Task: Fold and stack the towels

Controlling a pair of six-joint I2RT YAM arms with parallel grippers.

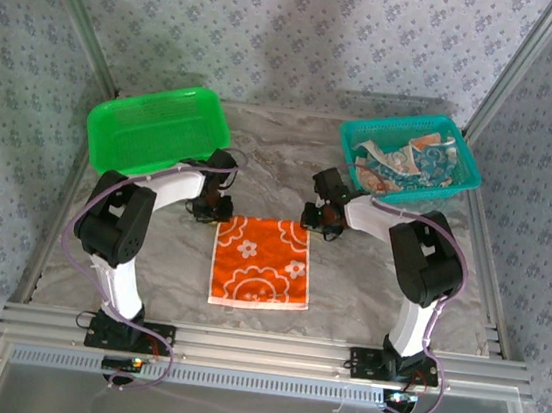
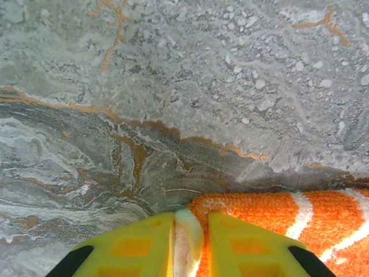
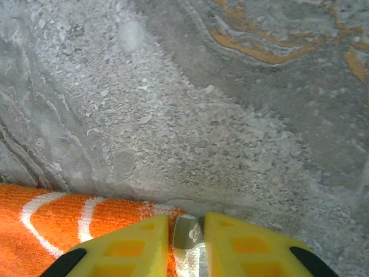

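Observation:
A bright orange towel (image 1: 261, 262) with white flowers lies flat in the middle of the table. My left gripper (image 1: 217, 211) sits at its far left corner. In the left wrist view the yellow fingers (image 2: 138, 245) of that gripper (image 2: 190, 234) are closing on the towel's pale edge, with orange cloth (image 2: 271, 210) spreading to the right. My right gripper (image 1: 315, 219) sits at the far right corner. Its wrist view shows the gripper (image 3: 187, 234) closing on the towel corner (image 3: 63, 219) with a grey label between the fingers. More towels (image 1: 407, 162) lie crumpled in the teal basket.
A green mesh basket (image 1: 154, 129) stands tilted at the back left. The teal basket (image 1: 467, 168) stands at the back right. Grey marbled table (image 1: 178, 265) surrounds the orange towel. A metal frame (image 1: 259, 347) runs along the near edge.

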